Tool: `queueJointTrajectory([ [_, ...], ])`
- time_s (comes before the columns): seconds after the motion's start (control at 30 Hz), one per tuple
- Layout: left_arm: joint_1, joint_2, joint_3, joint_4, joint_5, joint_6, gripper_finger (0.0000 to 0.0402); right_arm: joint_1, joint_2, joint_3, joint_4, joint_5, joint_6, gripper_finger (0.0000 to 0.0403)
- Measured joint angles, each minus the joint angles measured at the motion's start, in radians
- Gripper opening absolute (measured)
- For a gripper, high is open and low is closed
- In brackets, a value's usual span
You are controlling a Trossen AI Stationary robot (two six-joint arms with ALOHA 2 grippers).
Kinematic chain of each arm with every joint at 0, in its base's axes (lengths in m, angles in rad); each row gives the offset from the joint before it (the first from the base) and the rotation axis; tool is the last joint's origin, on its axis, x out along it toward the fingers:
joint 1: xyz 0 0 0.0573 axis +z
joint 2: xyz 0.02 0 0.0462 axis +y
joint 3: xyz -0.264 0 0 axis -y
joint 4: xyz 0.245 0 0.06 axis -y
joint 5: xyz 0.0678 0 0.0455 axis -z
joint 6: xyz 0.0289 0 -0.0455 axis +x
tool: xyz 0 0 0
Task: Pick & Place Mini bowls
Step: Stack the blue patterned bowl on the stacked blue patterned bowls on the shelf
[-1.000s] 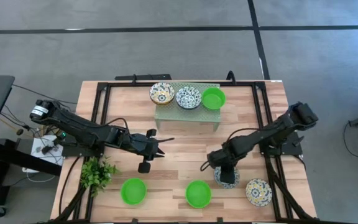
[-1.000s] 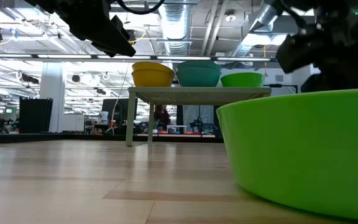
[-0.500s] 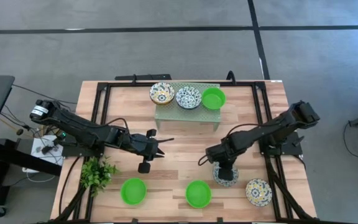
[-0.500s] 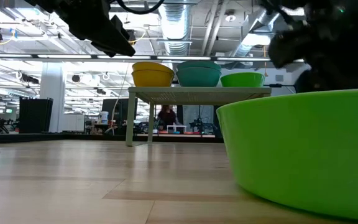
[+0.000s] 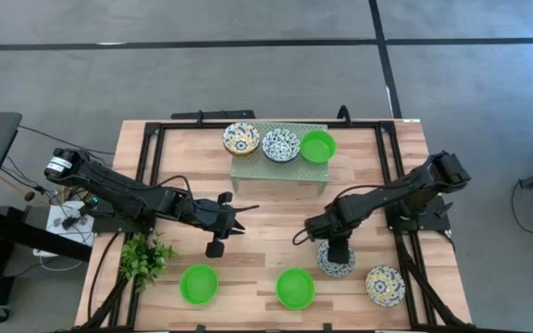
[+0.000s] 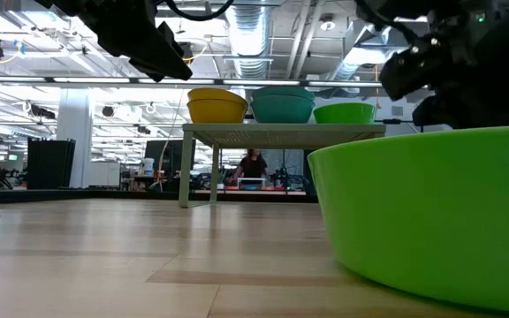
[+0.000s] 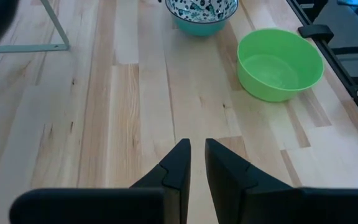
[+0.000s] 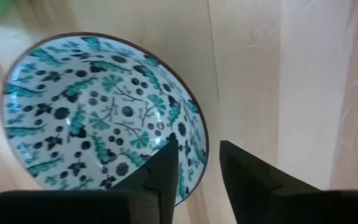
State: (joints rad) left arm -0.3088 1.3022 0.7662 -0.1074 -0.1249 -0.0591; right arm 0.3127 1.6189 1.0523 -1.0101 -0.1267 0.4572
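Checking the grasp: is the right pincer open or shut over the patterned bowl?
Open. In the wrist view the right pincer shows a gap between its fingers, which straddle the rim of the patterned bowl.

Five mini bowls (image 5: 280, 144), two stacks of two and a single one, in a row on the rack (image 5: 278, 167), four more bowls (image 5: 294, 288) in front of the rack, plant (image 5: 144, 258) front-left of it.

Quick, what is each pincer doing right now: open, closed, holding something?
Left pincer: nearly closed, empty, above bare table.
Right pincer: open, straddling the rim of a patterned bowl, not yet gripping it.
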Motion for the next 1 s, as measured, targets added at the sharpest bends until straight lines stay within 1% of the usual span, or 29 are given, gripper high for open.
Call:
queueJointTrajectory([
  [0.23,0.0,0.0,0.0,0.0,0.0,-0.036,0.0049,-0.022,0.045,0.0,0.003,-0.003,-0.022,0.0146],
  [0.4,0.0,0.0,0.0,0.0,0.0,-0.036,0.0049,-0.021,0.056,0.0,0.009,-0.004,-0.023,0.0146],
  [0.47,0.0,0.0,0.0,0.0,0.0,-0.036,0.0049,-0.022,0.066,0.0,0.011,-0.004,-0.023,0.0133],
  [0.53,0.0,0.0,0.0,0.0,0.0,-0.036,0.0049,-0.022,0.07,0.0,0.001,-0.007,-0.023,0.0111],
  [0.67,0.0,0.0,0.0,0.0,0.0,-0.036,0.0049,-0.022,0.092,0.0,0.013,-0.017,-0.077,0.0052],
  [0.73,0.0,0.0,0.0,-0.001,0.0,-0.036,0.0049,-0.023,0.099,0.004,0.021,-0.05,-0.125,0.0022],
  [0.77,0.0,0.0,0.0,-0.001,0.0,-0.036,0.0049,-0.023,0.099,0.006,0.025,-0.065,-0.147,0.0014],
  [0.9,0.0,0.0,0.0,-0.001,0.0,-0.035,0.0049,-0.027,0.094,0.028,0.001,-0.084,-0.17,0.0019],
  [1.0,0.0,0.0,0.0,-0.001,0.0,-0.034,0.0049,-0.036,0.082,0.11,-0.098,-0.059,-0.183,0.001],
])
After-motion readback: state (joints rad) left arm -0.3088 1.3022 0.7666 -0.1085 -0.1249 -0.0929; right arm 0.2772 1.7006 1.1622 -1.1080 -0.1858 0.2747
